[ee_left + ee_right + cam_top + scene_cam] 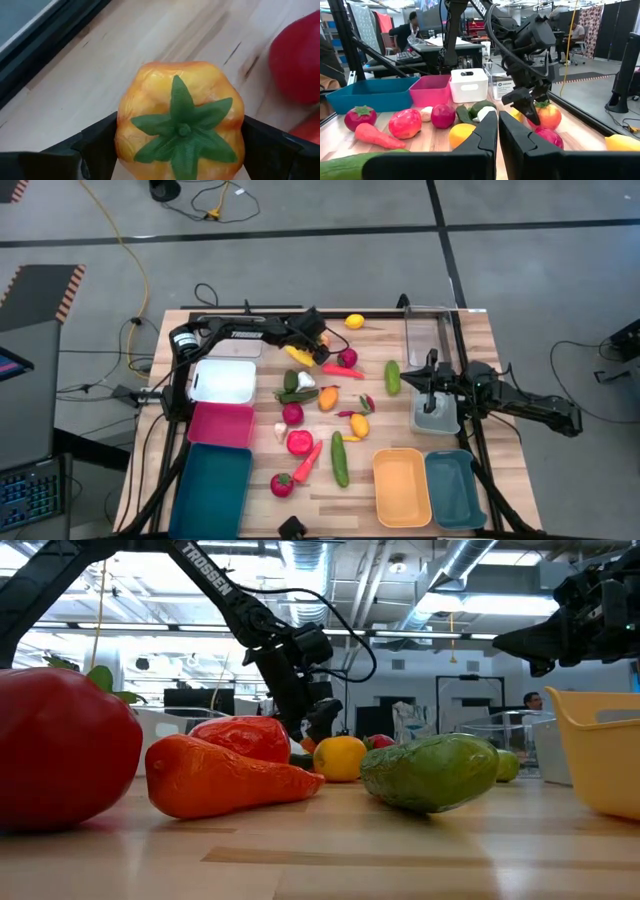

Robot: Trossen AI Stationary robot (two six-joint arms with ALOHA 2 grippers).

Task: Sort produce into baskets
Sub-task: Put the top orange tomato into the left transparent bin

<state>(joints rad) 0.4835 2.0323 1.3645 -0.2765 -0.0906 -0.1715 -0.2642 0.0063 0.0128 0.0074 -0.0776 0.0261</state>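
Item: orange-yellow toy pepper (181, 117), green stem upward, standing on the table (150, 40). It sits directly between the fingers (95, 145) of my left end effector (322, 338), one finger at each flank, jaws spread wide around it; whether they press on it I cannot tell. A red fruit (296, 60) lies just beside it. Item: my right end effector (430, 392), jaws closed on nothing, hanging over the small grey tub (437, 418), well apart from the pepper.

Produce (330, 398) mid-table, baskets (222, 381) at both sides
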